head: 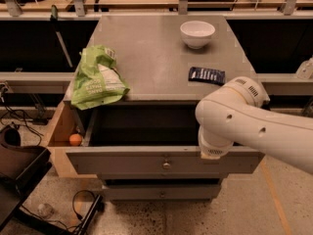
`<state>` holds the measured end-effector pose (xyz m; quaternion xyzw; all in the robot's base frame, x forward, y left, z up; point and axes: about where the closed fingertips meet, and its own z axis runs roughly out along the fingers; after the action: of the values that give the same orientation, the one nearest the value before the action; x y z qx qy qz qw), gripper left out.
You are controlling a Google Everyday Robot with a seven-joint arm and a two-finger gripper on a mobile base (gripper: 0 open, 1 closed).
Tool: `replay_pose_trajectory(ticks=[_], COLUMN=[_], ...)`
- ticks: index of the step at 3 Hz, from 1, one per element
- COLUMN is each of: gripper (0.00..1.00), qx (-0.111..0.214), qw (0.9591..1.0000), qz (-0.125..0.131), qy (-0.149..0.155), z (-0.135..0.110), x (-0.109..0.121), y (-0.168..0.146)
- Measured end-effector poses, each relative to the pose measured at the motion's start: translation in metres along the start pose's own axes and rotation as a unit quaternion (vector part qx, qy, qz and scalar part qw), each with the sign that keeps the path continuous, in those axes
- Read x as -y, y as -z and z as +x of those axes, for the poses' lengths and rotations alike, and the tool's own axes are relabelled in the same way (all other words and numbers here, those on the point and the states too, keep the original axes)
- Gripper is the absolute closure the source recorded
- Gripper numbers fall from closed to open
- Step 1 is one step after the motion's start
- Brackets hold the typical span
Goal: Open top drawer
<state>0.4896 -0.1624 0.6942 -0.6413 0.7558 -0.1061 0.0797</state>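
Observation:
The top drawer (132, 162) stands pulled out toward the camera. It has a flat grey front with a small round knob (167, 165) at its centre, and its deep inside (146, 126) is dark and looks empty. My white arm (244, 124) comes in from the right and bends down over the drawer's right end. My gripper (213, 155) is at the top edge of the drawer front, right of the knob, mostly hidden under the wrist.
On the cabinet top lie a green bag (98, 80) overhanging the front left edge, a white bowl (197, 33) and a dark blue packet (207, 75). A narrower grey drawer (161, 192) sits below. A pale wooden box drawer (56, 131) with an orange ball (75, 139) juts out left. Cables lie on the floor.

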Motion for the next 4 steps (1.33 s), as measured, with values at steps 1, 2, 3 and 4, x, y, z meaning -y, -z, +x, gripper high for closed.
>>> replay_pose_trajectory(ticks=[1, 2, 3, 4], gripper=[1.0, 1.0, 1.0, 1.0], qx=[0.0, -0.016, -0.016, -0.029], qw=[1.0, 0.9997, 0.9997, 0.9985], qz=[0.0, 0.004, 0.003, 0.017], qy=[0.0, -0.016, -0.016, -0.044], z=[0.0, 0.009, 0.009, 0.036], x=[0.0, -0.014, -0.014, -0.032], y=[-0.001, 0.015, 0.014, 0.048])
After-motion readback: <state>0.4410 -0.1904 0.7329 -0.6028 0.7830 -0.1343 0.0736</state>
